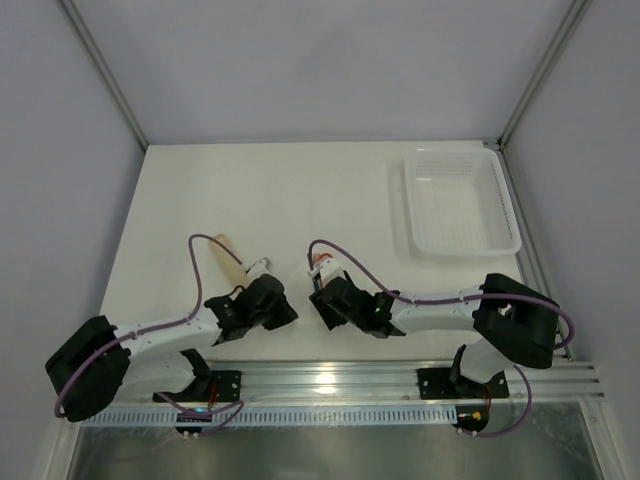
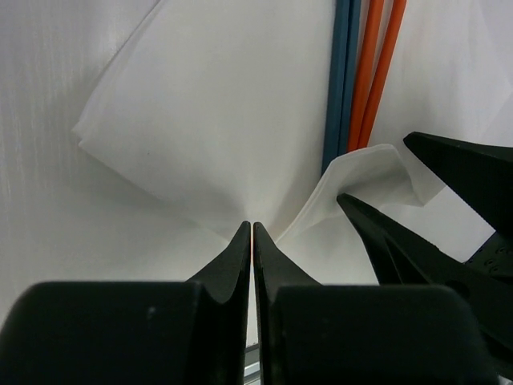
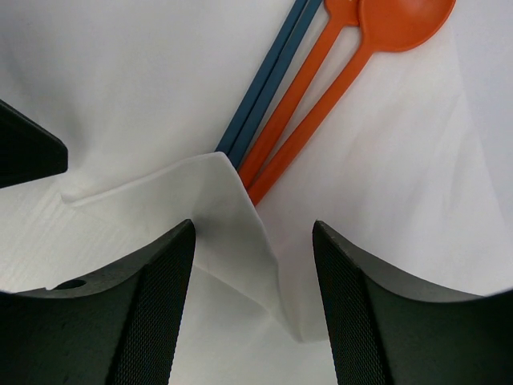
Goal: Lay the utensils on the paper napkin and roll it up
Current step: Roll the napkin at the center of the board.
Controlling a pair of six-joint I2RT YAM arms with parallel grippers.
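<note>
Lying parallel on the paper napkin (image 3: 144, 96), utensils (image 3: 309, 128) slant heads up-right.

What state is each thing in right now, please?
Napkin: spread out, near corner folded over the handle ends.
Blue sticks: lying side by side on the napkin.
Orange utensils: lying on the napkin beside them.
Basket: empty.
Left fingers: shut, just above the napkin.
Right fingers: open, astride the folded corner.
</note>
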